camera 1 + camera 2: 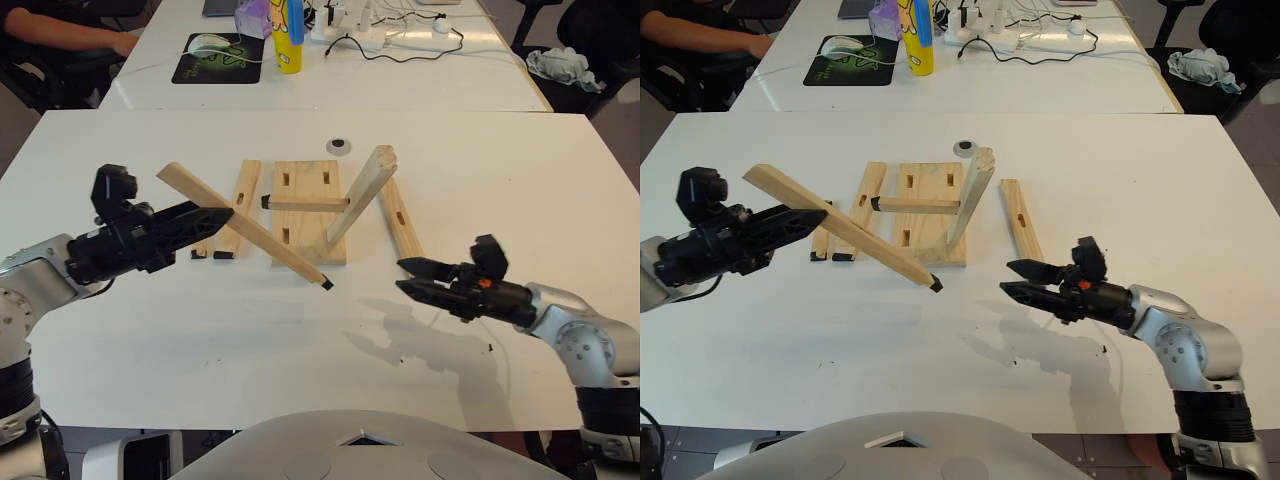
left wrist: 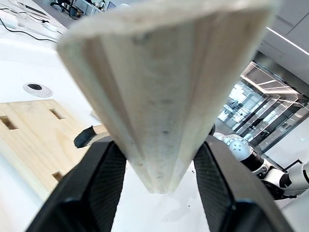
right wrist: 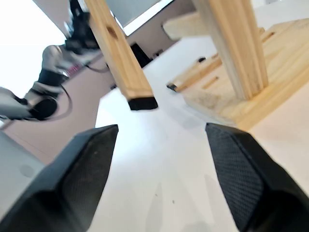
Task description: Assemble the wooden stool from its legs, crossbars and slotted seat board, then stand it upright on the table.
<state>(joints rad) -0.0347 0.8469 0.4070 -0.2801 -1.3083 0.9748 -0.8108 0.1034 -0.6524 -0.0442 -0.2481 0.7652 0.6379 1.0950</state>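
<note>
Well, left fingers [image 1: 203,221] clamp one leg [image 1: 282,254] aloft.

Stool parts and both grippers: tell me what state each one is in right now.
left gripper: shut on the held leg
held leg: tilted, capped end lowest
right gripper: open, empty
seat board: lying flat, slots up
standing leg: upright on seat board, leaning
crossbar: horizontal, one end at standing leg
right loose leg: lying flat
left loose leg: lying flat
</note>
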